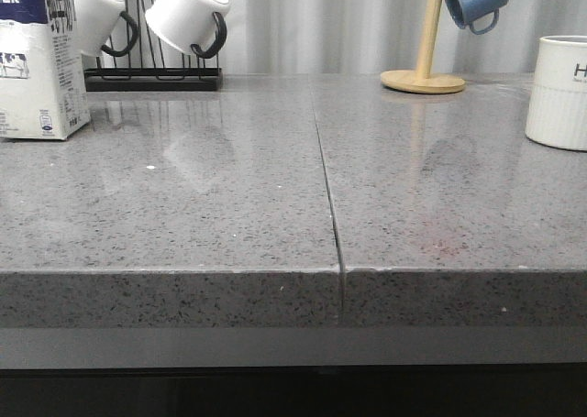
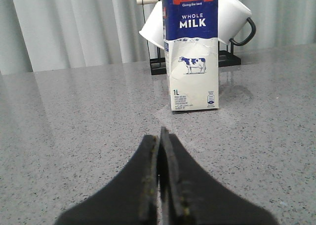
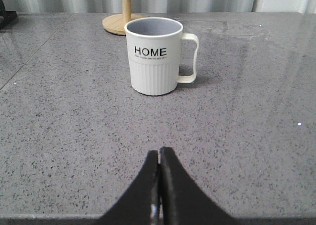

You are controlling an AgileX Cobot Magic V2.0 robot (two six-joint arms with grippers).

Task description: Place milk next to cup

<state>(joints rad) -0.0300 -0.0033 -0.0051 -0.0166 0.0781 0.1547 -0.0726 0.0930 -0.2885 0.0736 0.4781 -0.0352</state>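
Low front view across the countertop (image 1: 275, 206); wrist views nearer (each toward one far side).

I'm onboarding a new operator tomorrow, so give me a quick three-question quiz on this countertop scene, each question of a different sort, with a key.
1. True or false: the milk lies on its side.
2. Multiple choice: the word printed on the cup is A) HOME B) MILK C) CAFE.
3. Fill in: in the front view, the milk stands at the far ____ of the countertop, the cup at the far right.

Key
1. False: it stands upright in front of the rack of white mugs.
2. A.
3. Left. Both the left gripper and the right gripper are shut and hold nothing.
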